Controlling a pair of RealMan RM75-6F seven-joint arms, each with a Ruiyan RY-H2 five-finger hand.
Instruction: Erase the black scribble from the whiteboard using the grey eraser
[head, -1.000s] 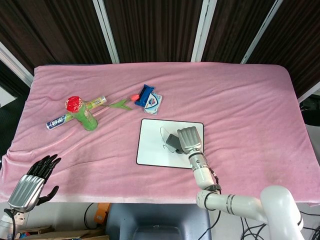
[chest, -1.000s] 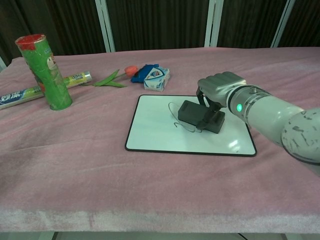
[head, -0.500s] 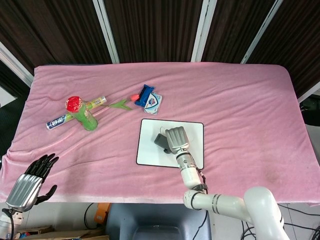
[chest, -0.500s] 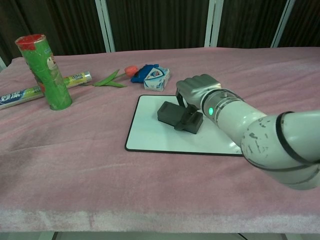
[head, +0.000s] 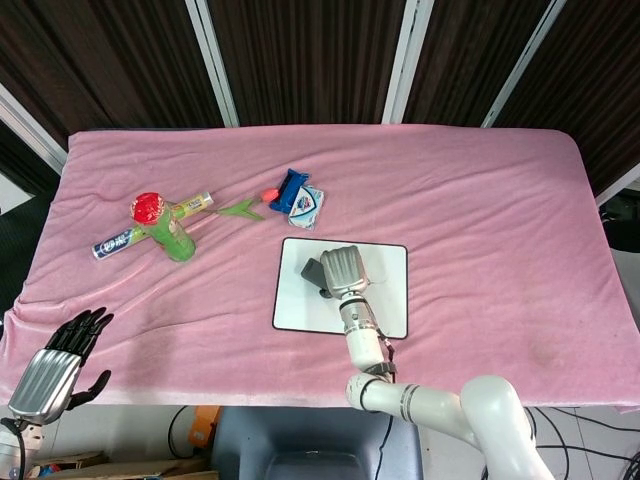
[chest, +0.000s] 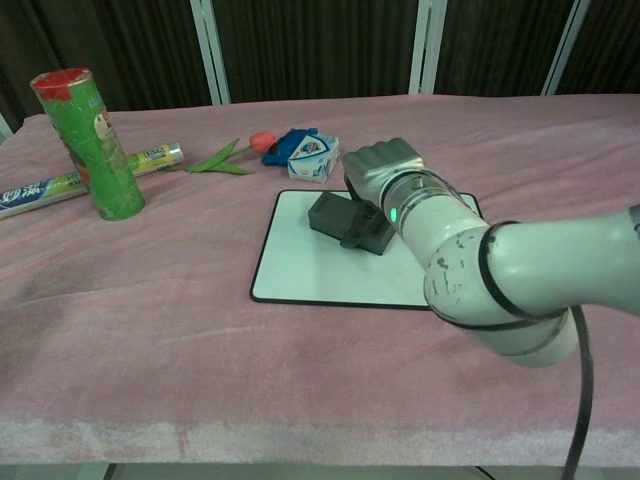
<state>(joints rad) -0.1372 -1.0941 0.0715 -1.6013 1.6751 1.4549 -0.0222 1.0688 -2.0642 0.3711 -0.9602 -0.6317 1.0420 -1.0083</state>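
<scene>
The whiteboard (head: 296, 305) (chest: 300, 265) lies flat on the pink cloth in the middle of the table. My right hand (head: 341, 270) (chest: 382, 168) grips the grey eraser (head: 312, 271) (chest: 340, 219) and presses it on the board's upper left part. No black scribble shows on the bare white surface; the hand and forearm hide part of the board. My left hand (head: 60, 362) hangs open off the table's near left corner, seen only in the head view.
A green can with a red lid (head: 160, 226) (chest: 92, 143) stands at the left beside a long roll (head: 126, 238) (chest: 40, 186). A tulip (head: 250, 204) (chest: 238, 153) and a blue-white packet (head: 298, 196) (chest: 312, 156) lie just behind the board.
My right hand slid the eraser leftward and slightly back across the board, over where the scribble was. The scribble no longer shows. The left hand barely moved.
</scene>
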